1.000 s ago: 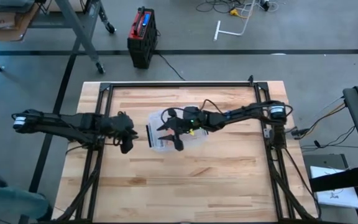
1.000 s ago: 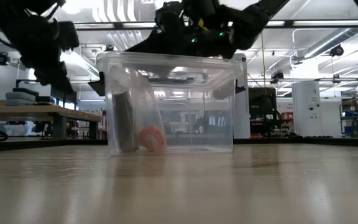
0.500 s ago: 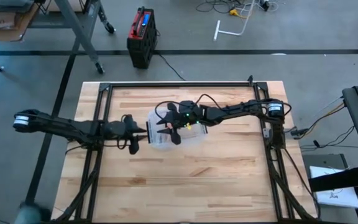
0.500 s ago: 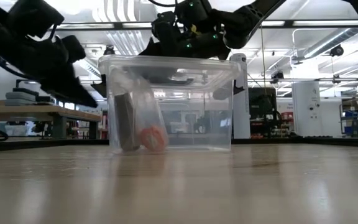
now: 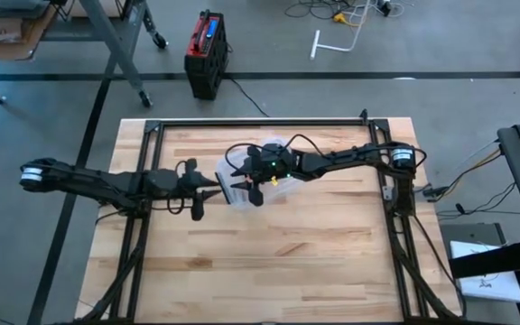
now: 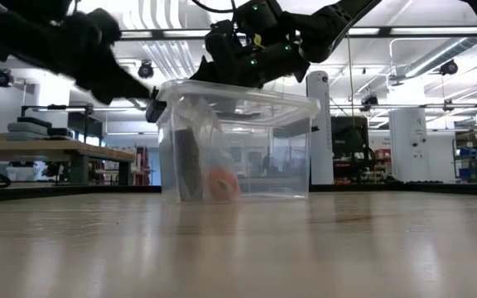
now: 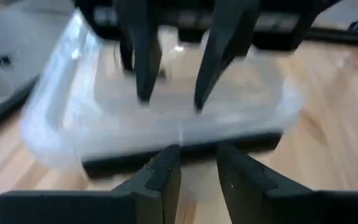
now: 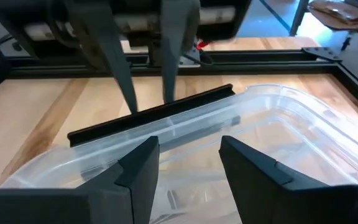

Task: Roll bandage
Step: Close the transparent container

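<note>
A clear plastic box (image 5: 278,188) stands open-topped at the table's middle. An orange bandage roll (image 6: 222,184) lies on its floor beside a dark upright object (image 6: 190,165). A dark latch strip (image 8: 154,115) runs along the box's left end. My left gripper (image 5: 215,190) reaches in level from the left, its fingers a little apart with nothing between them, their ends at that strip. My right gripper (image 5: 245,185) hangs open over the box's left part, with its fingertips near rim height. My left gripper comes level from the table's left, and its fingertips (image 7: 166,163) stand at the dark latch strip (image 7: 241,144) on the box's left end. The strip lies across both tips and is not between them. Whether they press on it I cannot tell. The box rests on the table. My right gripper has its fingers (image 8: 138,168) over the box's open top; whether they touch the rim or wall I cannot tell.
Black frame rails (image 5: 260,123) border the wooden table (image 5: 269,262) at the far side and along both sides. Bare wood lies near of the box. A red and black case (image 5: 208,50) stands on the floor beyond the table.
My left gripper has gone toward the box and tipped up from pointing steeply down to nearly level. The box has slid a little toward the far edge and turned about on the table. My right gripper has drifted slightly toward the table's far side above it.
</note>
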